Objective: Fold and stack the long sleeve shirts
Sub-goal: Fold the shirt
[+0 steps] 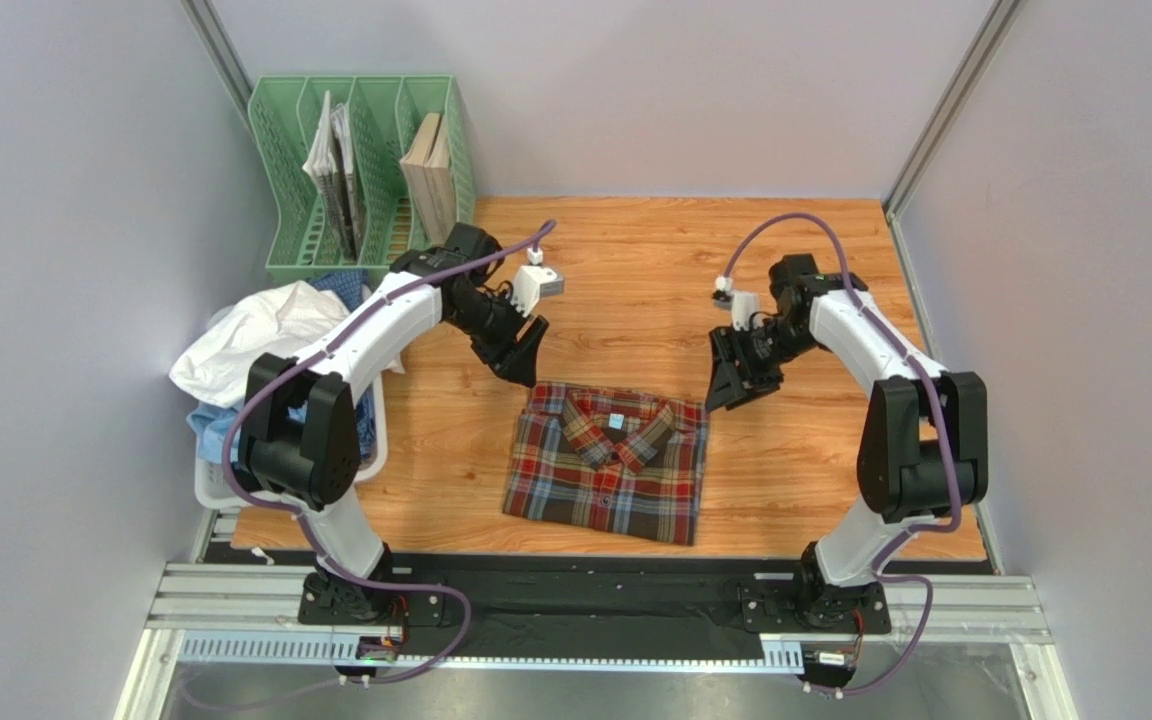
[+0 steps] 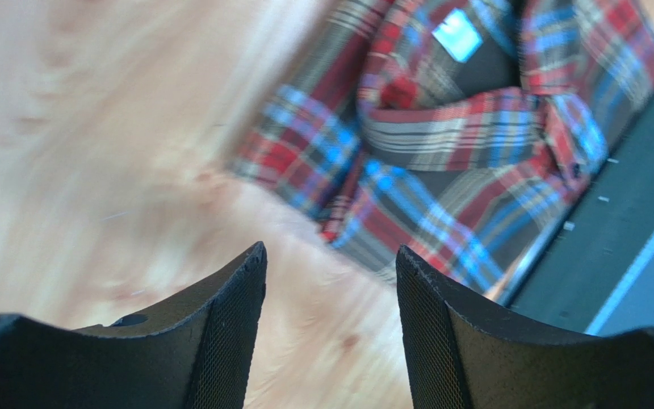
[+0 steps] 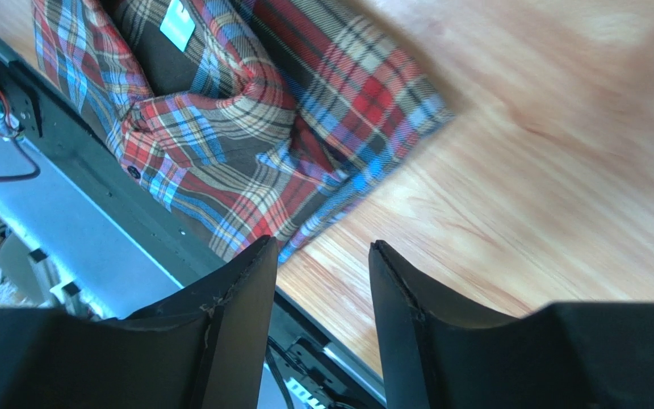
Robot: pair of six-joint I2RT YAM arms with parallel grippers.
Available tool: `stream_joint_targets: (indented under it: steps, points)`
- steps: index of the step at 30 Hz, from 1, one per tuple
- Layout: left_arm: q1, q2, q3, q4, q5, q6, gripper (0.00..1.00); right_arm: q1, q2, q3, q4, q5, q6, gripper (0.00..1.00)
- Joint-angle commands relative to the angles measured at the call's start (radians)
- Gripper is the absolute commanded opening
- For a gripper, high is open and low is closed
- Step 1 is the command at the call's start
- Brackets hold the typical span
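A folded tartan long sleeve shirt (image 1: 608, 461) in red, brown and blue lies collar-up on the wooden table (image 1: 823, 450) near its front edge. It shows in the left wrist view (image 2: 467, 162) and the right wrist view (image 3: 245, 128) too. My left gripper (image 1: 525, 365) hovers just off the shirt's far left corner, open and empty (image 2: 330, 260). My right gripper (image 1: 723, 395) hangs beside the shirt's far right corner, also open with nothing between its fingers (image 3: 322, 256). More shirts, white (image 1: 259, 338) and light blue (image 1: 222, 431), are piled in a basket at the left.
A white basket (image 1: 213, 483) holding the crumpled shirts stands at the table's left edge. A green file rack (image 1: 372, 173) with books stands at the back left. Grey walls close in both sides. The black mounting rail (image 1: 597, 600) runs along the front.
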Motion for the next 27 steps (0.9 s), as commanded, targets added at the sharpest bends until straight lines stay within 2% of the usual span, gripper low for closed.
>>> stream_joint_targets:
  steps: [1, 6, 23, 27]
  points:
    - [-0.009, 0.049, -0.055, -0.029, 0.130, -0.035, 0.64, 0.061, 0.043, -0.050, 0.071, -0.032, 0.058, 0.48]
    - [-0.009, 0.078, -0.077, -0.015, 0.129, -0.043, 0.64, 0.099, 0.095, -0.077, 0.136, 0.029, 0.075, 0.49]
    - [-0.009, 0.150, -0.084, -0.014, 0.095, -0.053, 0.64, 0.153, 0.200, -0.059, 0.173, 0.014, 0.098, 0.43]
    - [-0.009, 0.157, -0.094, -0.012, 0.114, -0.052, 0.60, 0.153, 0.198, -0.060, 0.171, 0.006, 0.101, 0.34]
